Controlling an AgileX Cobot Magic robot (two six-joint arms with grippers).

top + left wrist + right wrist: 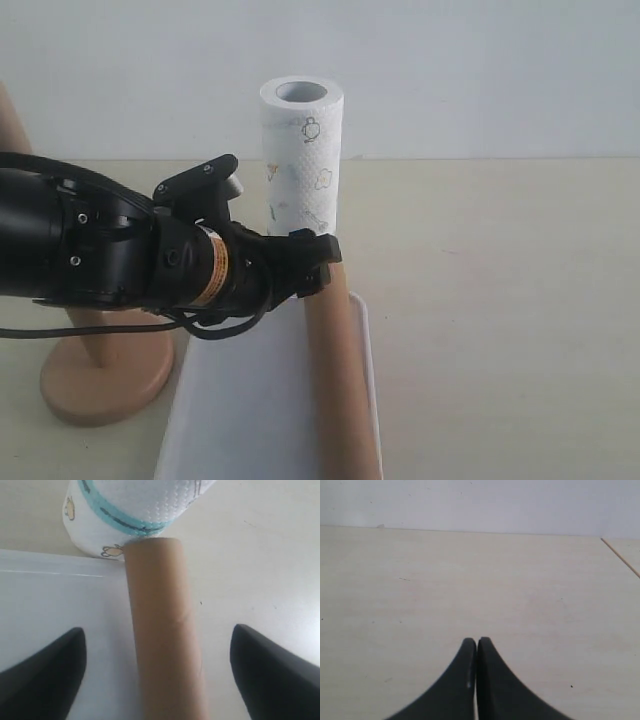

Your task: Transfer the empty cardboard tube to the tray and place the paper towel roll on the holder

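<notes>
The brown empty cardboard tube [340,390] lies lengthwise along the right side of the white tray [240,410]. Its far end reaches the foot of the upright paper towel roll [302,160]. My left gripper [310,265] hovers over the tube's far end. In the left wrist view this gripper [157,630] is open, its black fingers [45,675] well apart on either side of the tube [162,630] and not touching it. The roll's teal band [125,520] shows just beyond the tray [50,605]. The wooden holder [105,380] stands bare at the left. My right gripper [477,641] is shut on nothing over bare table.
The left arm's black body [90,250] crosses in front of the holder's dowel and hides most of it. A pale wall rises behind the light wooden table [500,300]. The table's edge [622,557] shows in the right wrist view.
</notes>
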